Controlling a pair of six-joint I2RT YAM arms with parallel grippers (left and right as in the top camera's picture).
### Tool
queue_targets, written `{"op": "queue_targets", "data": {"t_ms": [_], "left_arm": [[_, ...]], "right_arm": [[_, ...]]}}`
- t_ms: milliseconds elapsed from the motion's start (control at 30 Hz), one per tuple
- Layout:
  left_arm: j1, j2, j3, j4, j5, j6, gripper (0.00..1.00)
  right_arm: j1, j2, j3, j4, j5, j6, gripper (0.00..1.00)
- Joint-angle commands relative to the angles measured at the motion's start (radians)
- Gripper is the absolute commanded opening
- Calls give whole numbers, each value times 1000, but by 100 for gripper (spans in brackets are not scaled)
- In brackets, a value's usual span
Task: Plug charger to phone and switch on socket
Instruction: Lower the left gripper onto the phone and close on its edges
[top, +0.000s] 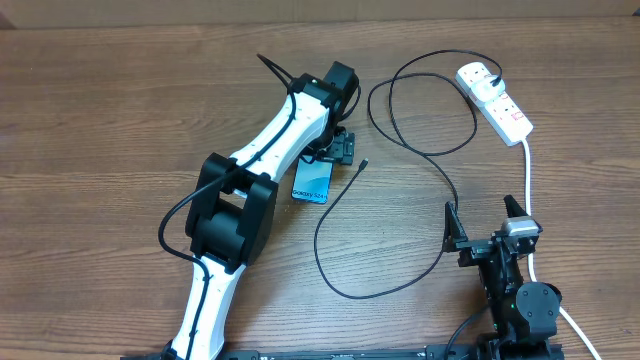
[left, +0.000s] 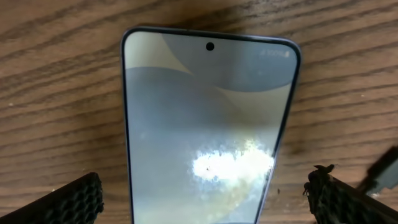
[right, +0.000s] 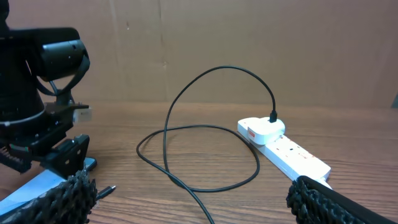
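The phone (top: 312, 183) lies flat on the wooden table with its screen lit. It fills the middle of the left wrist view (left: 205, 124). My left gripper (top: 338, 150) hovers over the phone's far end, open, one finger on each side of it (left: 202, 199), not touching. The black charger cable (top: 400, 200) loops across the table. Its connector tip (top: 362, 165) lies just right of the phone. Its white plug (top: 476, 76) sits in the white socket strip (top: 497, 102). My right gripper (top: 487, 222) is open and empty near the front right, with the cable (right: 186, 143) and socket (right: 286, 149) ahead of it.
The thick white lead (top: 530, 200) runs from the socket strip down past my right arm to the front edge. A cardboard wall (right: 249, 43) stands behind the table. My left arm (top: 240, 200) stretches diagonally across the table's left middle.
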Motion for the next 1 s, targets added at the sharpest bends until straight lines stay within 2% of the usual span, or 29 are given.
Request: {"op": "queue_targets", "data": {"t_ms": [0, 367, 500, 967], "left_arm": [[5, 10, -34, 8, 10, 4, 100], [27, 10, -52, 9, 25, 5, 100], [43, 10, -69, 13, 86, 59, 100], [20, 10, -114, 30, 81, 83, 100]], "right_arm": [[-3, -11, -10, 6, 6, 0, 100], [-3, -11, -10, 6, 7, 0, 100], [-3, -11, -10, 6, 7, 0, 100], [-3, -11, -10, 6, 7, 0, 100]]}}
